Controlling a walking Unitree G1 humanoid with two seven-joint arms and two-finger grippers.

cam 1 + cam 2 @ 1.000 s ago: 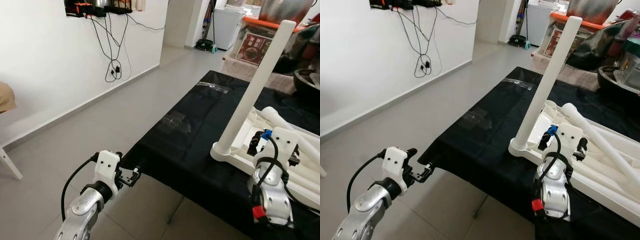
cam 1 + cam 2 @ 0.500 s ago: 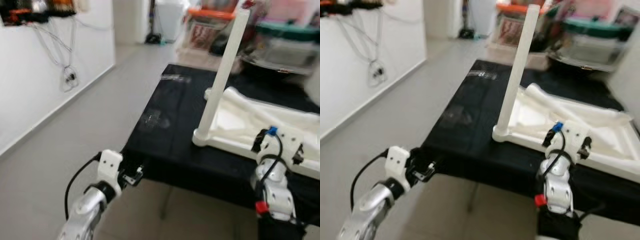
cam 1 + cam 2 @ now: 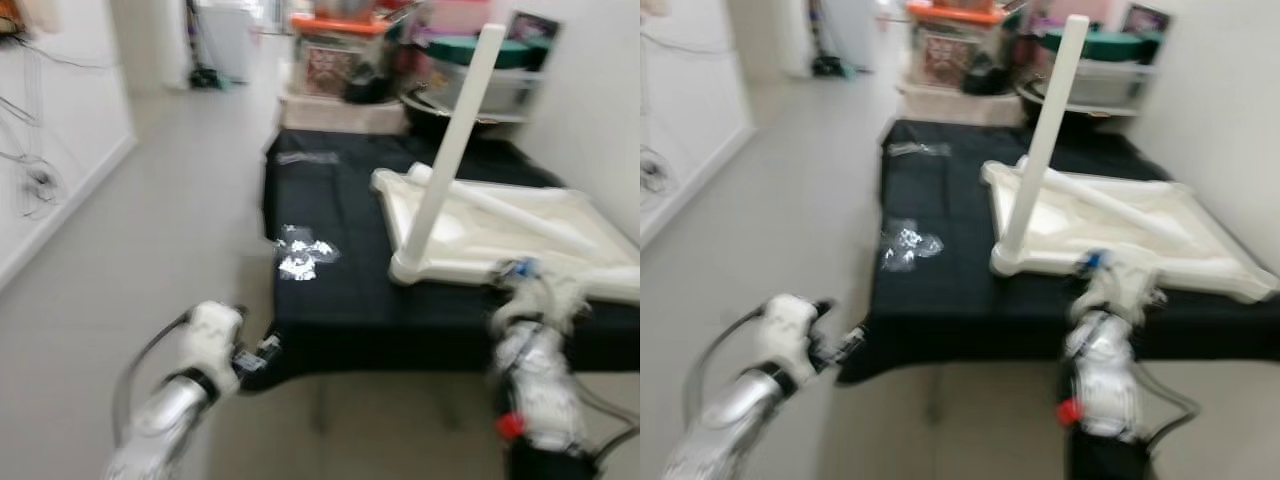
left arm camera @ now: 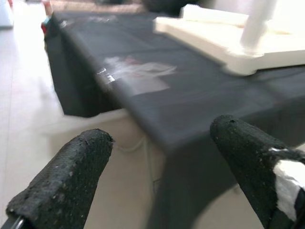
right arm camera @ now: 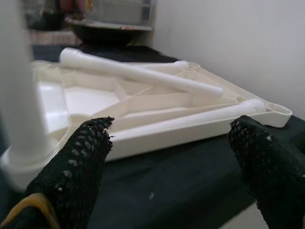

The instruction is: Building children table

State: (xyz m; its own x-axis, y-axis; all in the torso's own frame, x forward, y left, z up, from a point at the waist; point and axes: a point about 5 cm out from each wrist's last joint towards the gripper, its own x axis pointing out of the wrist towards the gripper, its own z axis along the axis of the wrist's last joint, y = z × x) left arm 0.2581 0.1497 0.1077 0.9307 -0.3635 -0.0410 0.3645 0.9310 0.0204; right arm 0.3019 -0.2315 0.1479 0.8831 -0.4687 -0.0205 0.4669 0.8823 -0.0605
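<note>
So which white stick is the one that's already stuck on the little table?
Find the black cloth-covered table. On it lies the upside-down white plastic tabletop. At its near corner one round white plastic leg stands straight up, while the other white legs lie flat inside the tabletop.

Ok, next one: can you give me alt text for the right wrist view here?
An upside-down white children's table top lies on a black cloth, with three loose white legs lying in it and one leg standing upright at its near corner. The right gripper is open and empty, just short of the table's edge.
</note>
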